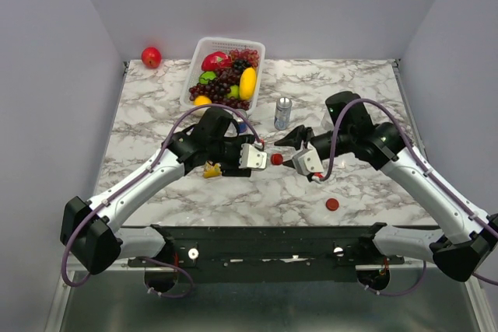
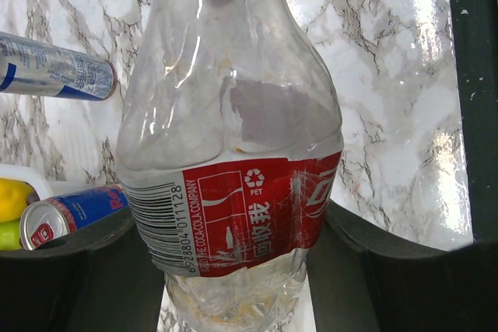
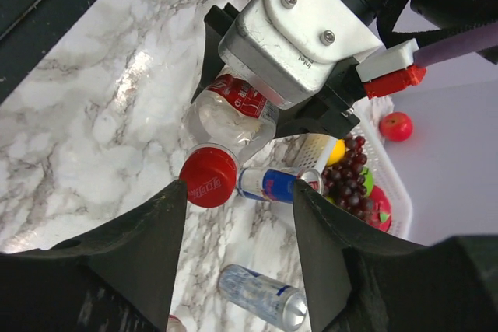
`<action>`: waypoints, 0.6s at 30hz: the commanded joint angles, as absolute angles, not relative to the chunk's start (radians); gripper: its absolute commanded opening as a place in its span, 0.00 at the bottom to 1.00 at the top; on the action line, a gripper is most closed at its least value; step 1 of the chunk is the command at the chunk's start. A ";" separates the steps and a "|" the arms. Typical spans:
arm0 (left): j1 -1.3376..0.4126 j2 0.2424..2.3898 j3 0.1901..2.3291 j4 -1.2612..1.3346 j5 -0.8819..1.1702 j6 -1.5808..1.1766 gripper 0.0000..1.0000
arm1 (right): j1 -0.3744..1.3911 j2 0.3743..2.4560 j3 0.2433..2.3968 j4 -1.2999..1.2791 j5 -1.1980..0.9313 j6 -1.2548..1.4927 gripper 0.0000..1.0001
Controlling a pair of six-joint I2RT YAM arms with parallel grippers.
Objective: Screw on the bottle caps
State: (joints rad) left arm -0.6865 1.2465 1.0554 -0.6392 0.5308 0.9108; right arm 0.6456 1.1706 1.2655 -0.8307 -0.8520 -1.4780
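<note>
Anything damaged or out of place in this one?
Yes. The bottle clamped in the left end effector is dented, its wall creased and its red label wrinkled. A red apple also sits outside the fruit basket, at the far left.

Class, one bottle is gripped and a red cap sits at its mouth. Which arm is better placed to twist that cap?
The right. The right gripper is open and faces the red cap, jaws either side, while the left gripper is shut on the bottle, steadying it.
</note>
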 commanded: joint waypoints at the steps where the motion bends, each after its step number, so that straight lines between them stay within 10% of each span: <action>1: -0.678 1.230 1.068 -0.649 0.574 0.916 0.00 | 0.657 1.177 1.264 -0.865 -0.821 -1.597 0.61; 18: -0.675 1.212 1.032 -0.566 0.564 0.856 0.00 | 0.661 1.193 1.264 -0.895 -0.811 -1.612 0.55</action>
